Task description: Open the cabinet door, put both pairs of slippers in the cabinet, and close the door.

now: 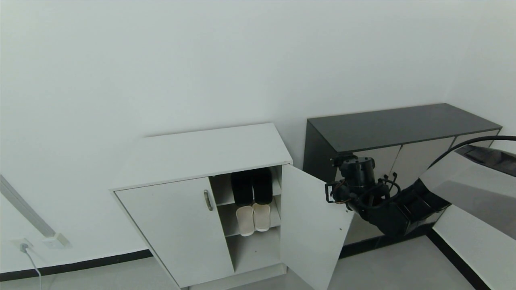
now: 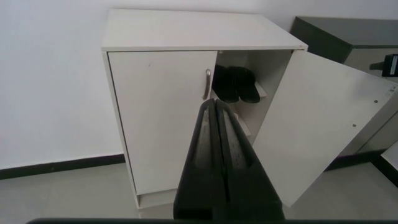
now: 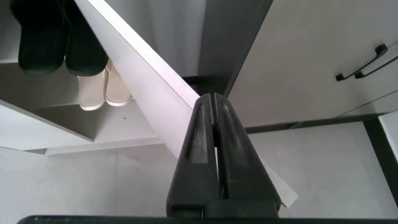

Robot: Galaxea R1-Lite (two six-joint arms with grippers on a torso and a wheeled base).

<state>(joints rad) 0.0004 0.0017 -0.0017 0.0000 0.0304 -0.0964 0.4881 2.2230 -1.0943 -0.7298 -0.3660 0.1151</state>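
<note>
The right gripper (image 3: pixel 216 101), fingers (image 3: pixel 202 134) pressed together and empty, sits just outside the open white wooden cabinet door (image 1: pixel 312 225). A leftward push should shut it.

1. The right door (image 1: pixel 312 229) of the white cabinet (image 1: pixel 201 155) stands open, so that half can be entered from the front.
2. The closed left door (image 1: pixel 177 229) blocks the other half.
3. The black slippers (image 1: pixel 252 187) take up the top shelf, and the white slippers (image 1: pixel 253 217) the middle one, with little room beside them.
4. The bottom compartment (image 1: pixel 254 249) seems to offer room, though its back is in shadow.
5. The gap between the open door and the dark sideboard (image 1: pixel 399 127) is narrow, and the right gripper (image 3: pixel 215 102) sits there at the door's edge.
</note>
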